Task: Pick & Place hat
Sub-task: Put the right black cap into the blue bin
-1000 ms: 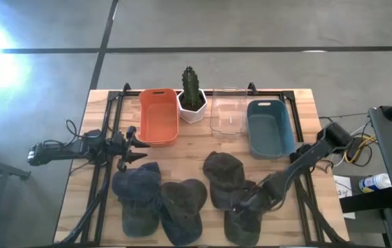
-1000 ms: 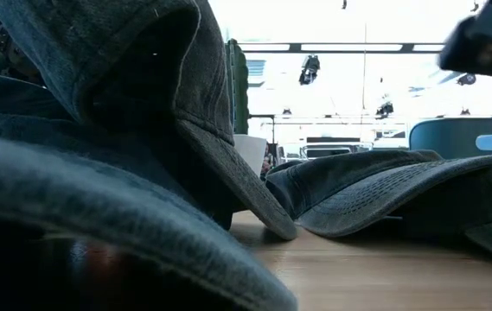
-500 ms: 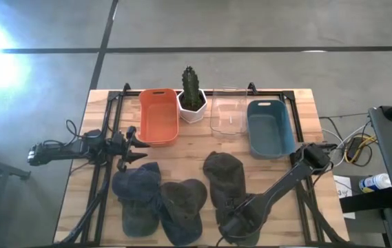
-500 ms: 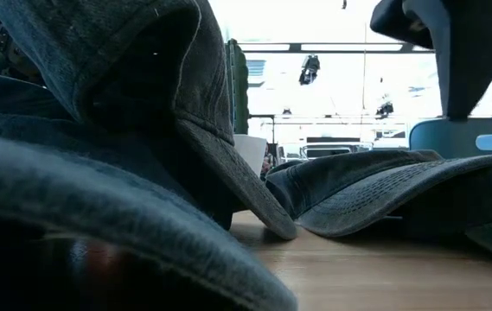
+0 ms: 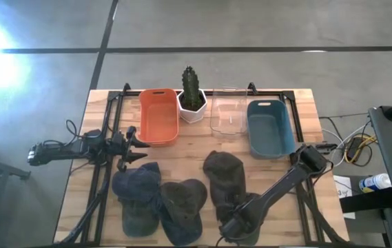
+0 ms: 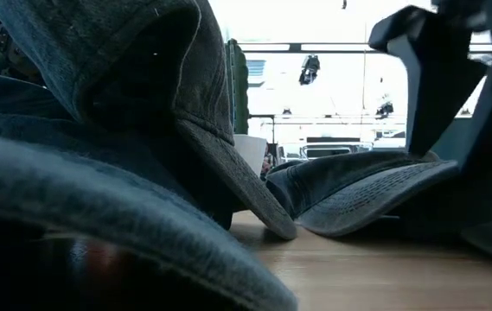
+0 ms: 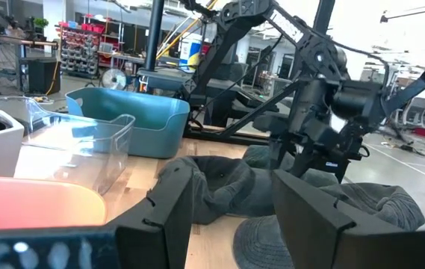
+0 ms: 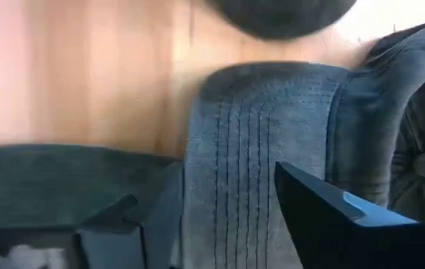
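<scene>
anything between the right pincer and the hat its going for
Nothing visible. The right pincer is down at the front right hat, its open fingers straddling the brim, with no other object between them. The left pincer waits near the orange bin.

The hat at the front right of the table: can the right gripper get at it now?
Probably yes. The right gripper is open, directly over the hat, its brim between the fingers, nothing between.

wooden table (image 5: 85, 179) carries hats (image 5: 227, 178), orange bin (image 5: 158, 117), blue bin (image 5: 269, 129), potted cactus (image 5: 192, 96).
</scene>
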